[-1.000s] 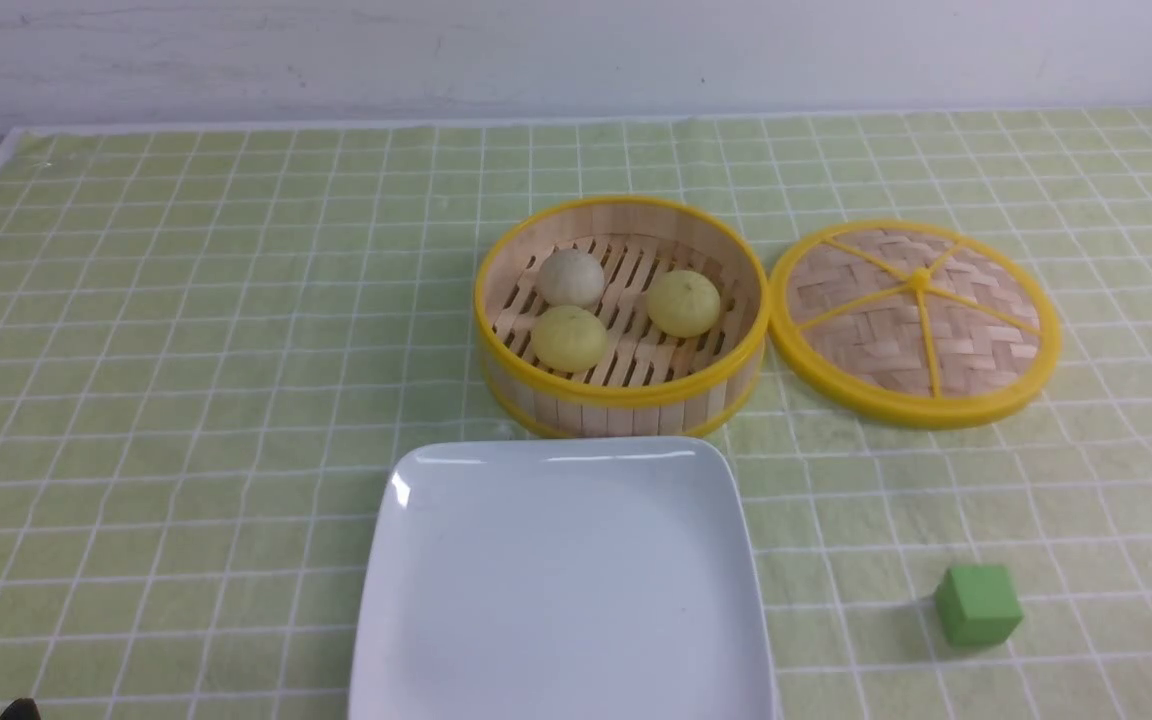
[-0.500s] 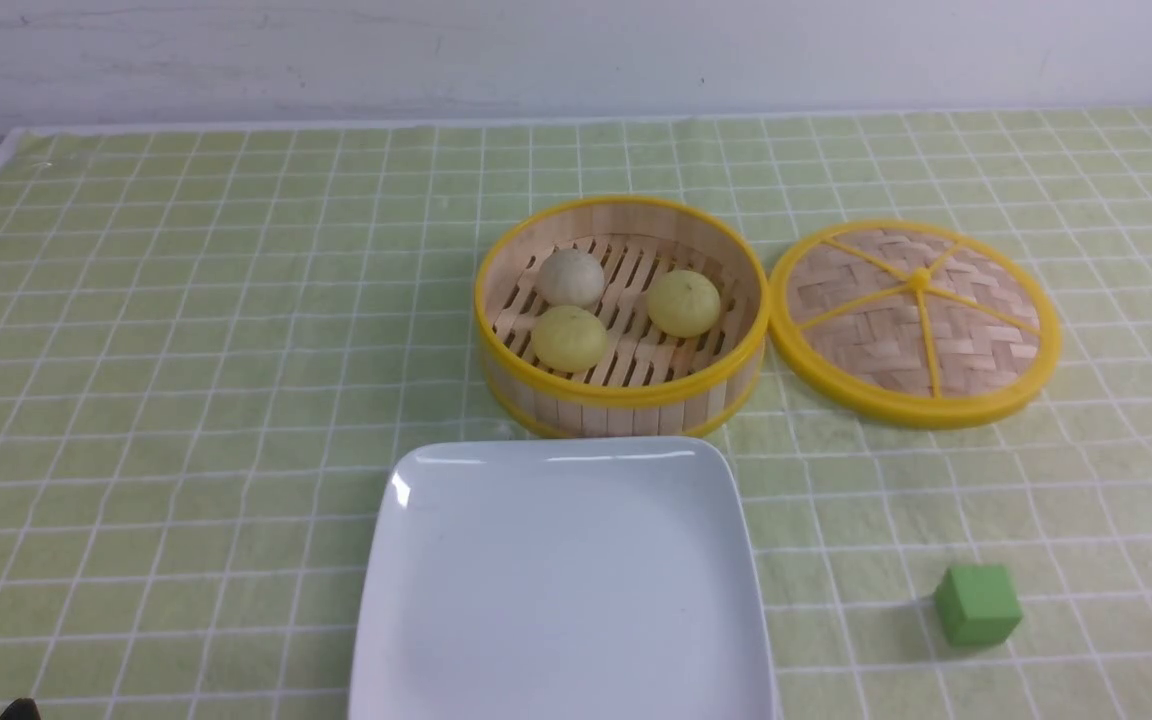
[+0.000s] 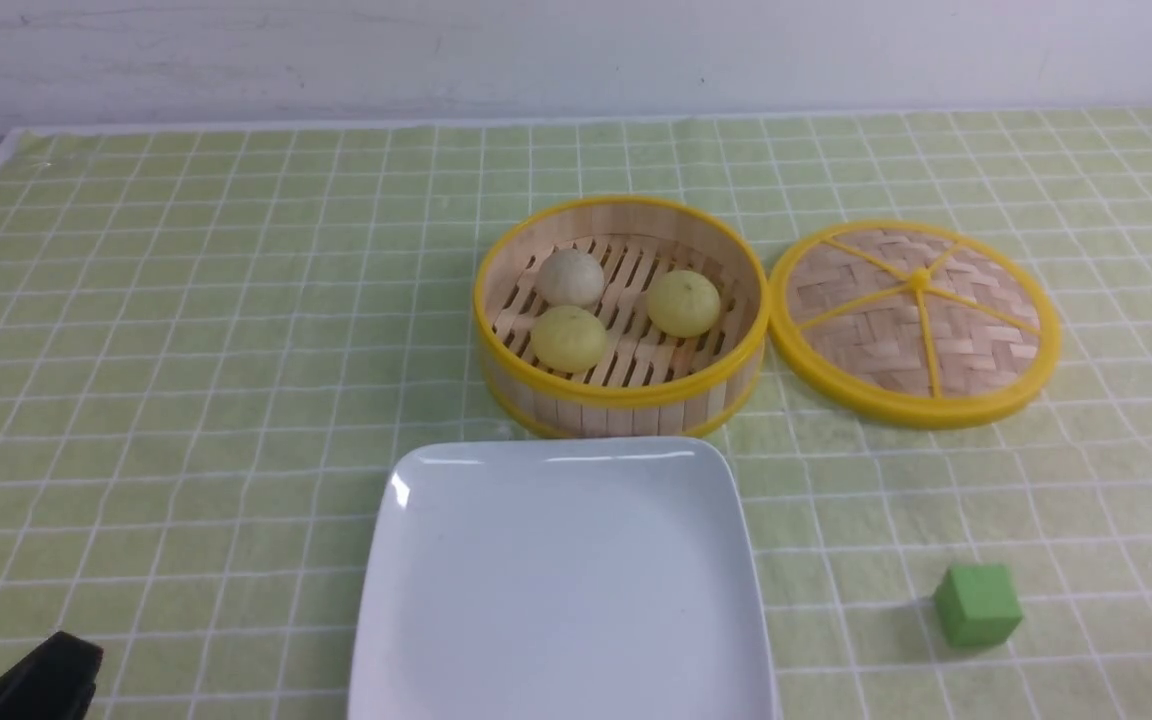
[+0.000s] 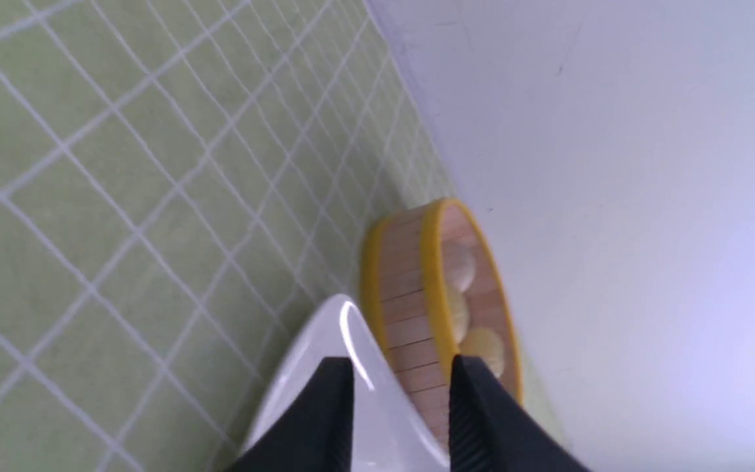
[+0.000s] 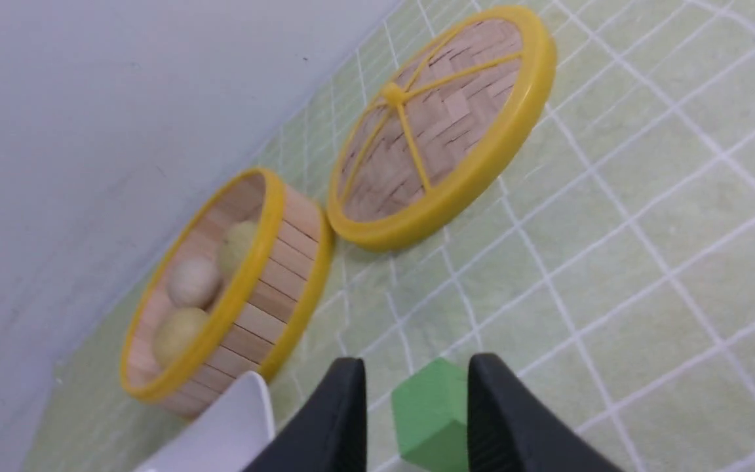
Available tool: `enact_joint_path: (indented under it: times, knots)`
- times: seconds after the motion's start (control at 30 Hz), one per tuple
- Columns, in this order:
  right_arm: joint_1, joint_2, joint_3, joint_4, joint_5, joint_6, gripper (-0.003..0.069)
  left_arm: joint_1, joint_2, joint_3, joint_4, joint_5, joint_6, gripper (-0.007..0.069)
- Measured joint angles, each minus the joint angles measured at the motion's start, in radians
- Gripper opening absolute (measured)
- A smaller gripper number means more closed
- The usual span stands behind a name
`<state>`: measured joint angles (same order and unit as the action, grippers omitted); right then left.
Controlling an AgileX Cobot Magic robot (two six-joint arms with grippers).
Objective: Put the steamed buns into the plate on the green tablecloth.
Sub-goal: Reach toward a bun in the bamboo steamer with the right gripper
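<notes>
Front: left gripper point(image 3: 36, 680) shows at the near left corner. Three buns point(image 3: 570, 337) sit in the steamer basket point(image 3: 626, 395), with the plate point(image 3: 406, 600) just in front and open tablecloth point(image 3: 186, 350) to the left.
Left wrist: jaws apart, holding nothing.
Right wrist: right gripper point(image 5: 417, 373) is apart, and the green cube point(image 5: 426, 413) lies beyond, clear of both fingers.

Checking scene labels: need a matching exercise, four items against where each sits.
1 greyish-white round steamed bun
2 glossy white square plate
3 round woven yellow-rimmed lid
4 small green cube

A just right of the round bamboo steamer basket
B inside the basket
C nearer the robot than the basket
D alone, near right on the green tablecloth

Pairs: 1-B, 2-C, 3-A, 4-D
</notes>
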<state>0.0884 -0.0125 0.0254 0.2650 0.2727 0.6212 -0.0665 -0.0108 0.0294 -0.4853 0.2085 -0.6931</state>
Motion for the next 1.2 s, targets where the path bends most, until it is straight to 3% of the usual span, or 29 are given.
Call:
enact_joint_path:
  times: [0.23,0.4,0.47,0.5,0.57,0.67,0.73,0.8,0.87,0.9,0.93,0.97,1.07,1.2]
  knots:
    - [0.000,0.000,-0.019,0.021,-0.060,0.020,0.0209,0.000,0.000,-0.006,-0.029,-0.080,-0.002,0.0223]
    - [0.000,0.038,-0.222,-0.043,-0.063,-0.032,0.0078,0.000,0.017,-0.178,0.056,0.070,0.120,0.0071]
    - [0.000,0.138,-0.368,-0.149,0.085,-0.124,0.0003,0.000,0.118,-0.304,0.132,0.244,0.195,0.0012]
    - [0.000,0.160,-0.380,-0.171,0.104,-0.132,0.0001,0.000,0.142,-0.313,0.137,0.262,0.204,0.0010]
    - [0.000,0.344,-0.507,-0.307,0.404,-0.202,-0.0007,0.000,0.324,-0.414,0.183,0.504,0.254,0.0002]
    - [0.000,0.551,-0.593,-0.360,0.665,-0.223,-0.0006,0.000,0.505,-0.479,0.198,0.662,0.317,0.0002]
    - [0.000,0.693,-0.643,-0.292,0.723,-0.275,-0.0006,0.000,0.629,-0.520,0.204,0.708,0.376,0.0002]
    - [0.000,0.806,-0.666,-0.141,0.688,-0.370,-0.0002,0.000,0.700,-0.541,0.206,0.708,0.409,0.0002]
    - [0.020,0.937,-0.694,0.080,0.604,-0.579,0.0010,0.000,0.776,-0.563,0.206,0.688,0.442,0.0002]
    - [0.024,0.950,-0.697,0.099,0.596,-0.600,0.0012,0.000,0.782,-0.564,0.206,0.688,0.443,0.0002]
    - [0.056,1.043,-0.731,0.233,0.542,-0.759,0.0036,0.000,0.824,-0.569,0.206,0.666,0.453,0.0006]
    - [0.080,1.103,-0.759,0.297,0.516,-0.842,0.0058,0.000,0.843,-0.570,0.206,0.656,0.456,0.0010]
    - [0.151,1.261,-0.872,0.394,0.456,-0.988,0.0148,0.000,0.878,-0.570,0.206,0.635,0.460,0.0023]
    - [0.223,1.490,-1.066,0.407,0.359,-1.050,0.0282,0.000,0.902,-0.571,0.206,0.605,0.463,0.0038]
